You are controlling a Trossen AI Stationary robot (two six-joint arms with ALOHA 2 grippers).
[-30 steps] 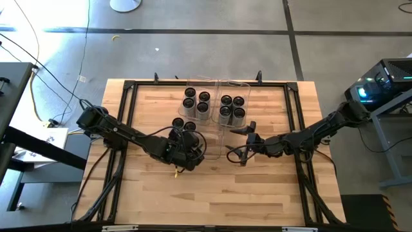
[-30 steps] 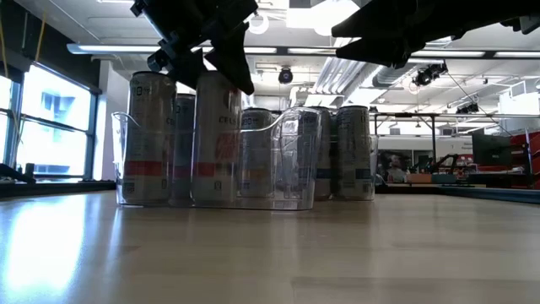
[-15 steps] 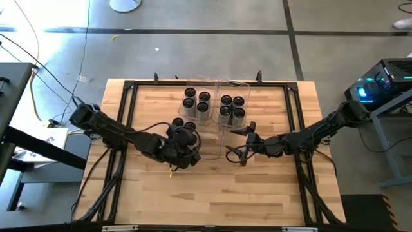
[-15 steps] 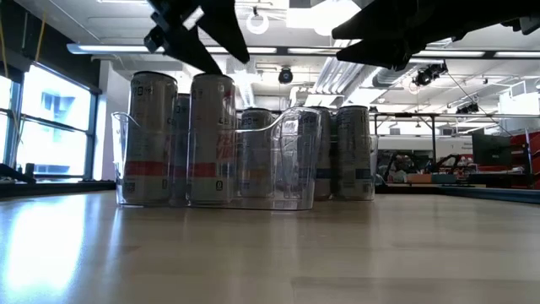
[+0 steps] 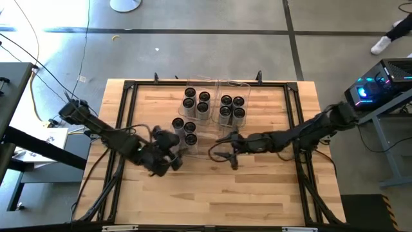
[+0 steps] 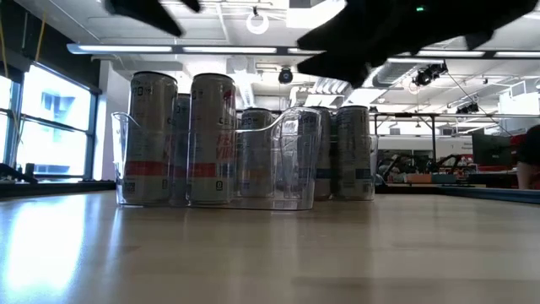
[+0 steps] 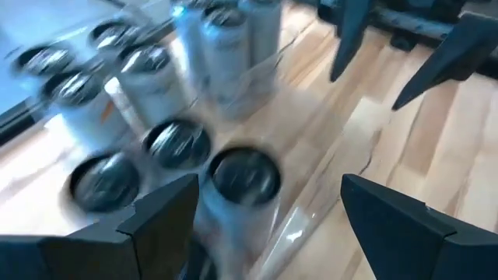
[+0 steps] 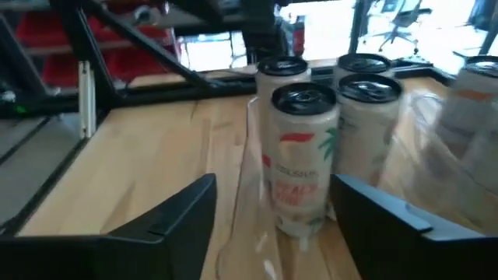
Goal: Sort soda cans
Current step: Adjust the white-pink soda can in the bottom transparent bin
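A: Where are the soda cans (image 5: 196, 102)?

B: They stand upright in clear bins (image 5: 222, 86) near the far edge of the counter (image 5: 270, 193), so each kind stays with its own. Four sit in the left bin, four in the right bin, and four more (image 5: 185, 129) stand just in front, toward the middle.

A: What do the hands hold?

B: Nothing. The left hand (image 5: 168, 154) is wide open beside those four cans. The right hand (image 5: 222, 147) is open too, facing them from the other side.

A: What is in the way?

B: The clear bin wall (image 8: 253, 187), and the other hand close by. A black frame (image 5: 129, 87) runs along the counter's edges.
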